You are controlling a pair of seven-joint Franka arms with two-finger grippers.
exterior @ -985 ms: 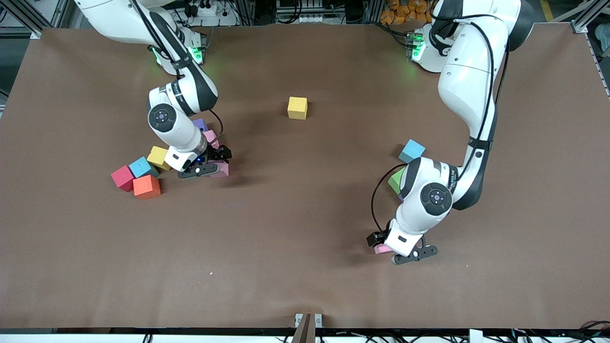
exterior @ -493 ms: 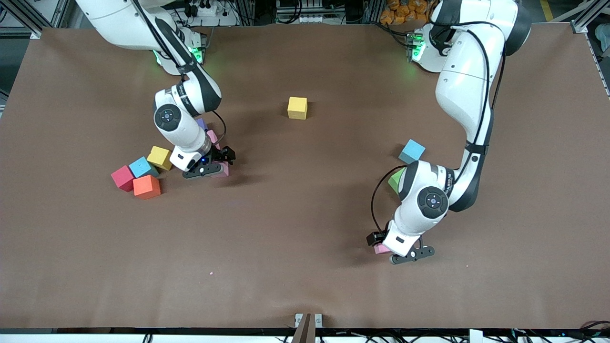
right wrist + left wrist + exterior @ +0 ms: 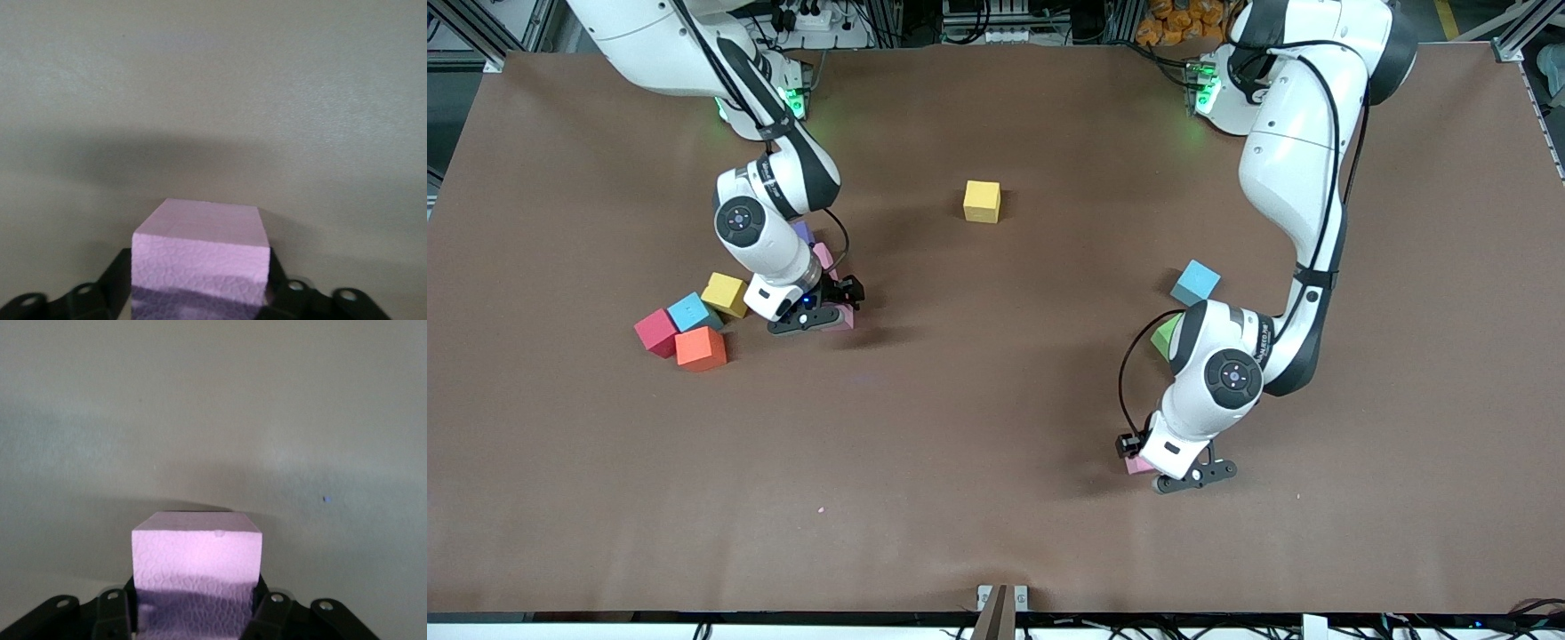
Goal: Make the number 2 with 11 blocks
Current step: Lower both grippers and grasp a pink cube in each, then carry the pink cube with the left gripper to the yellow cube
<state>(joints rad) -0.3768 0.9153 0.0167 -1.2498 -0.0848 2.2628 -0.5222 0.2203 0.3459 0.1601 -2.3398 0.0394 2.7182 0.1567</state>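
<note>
Left gripper [image 3: 1158, 466] is clamped on a pink block [image 3: 195, 577] low on the tabletop [image 3: 978, 427] at the left arm's end; right gripper [image 3: 824, 313] straddles another pink block [image 3: 200, 257] beside the pile, grip unclear. Foam cubes: light, soft, matte; pinch 2 flat faces at mid-height, gently.

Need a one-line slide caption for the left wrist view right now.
Left gripper shut on a pink cube resting on the brown table.
</note>
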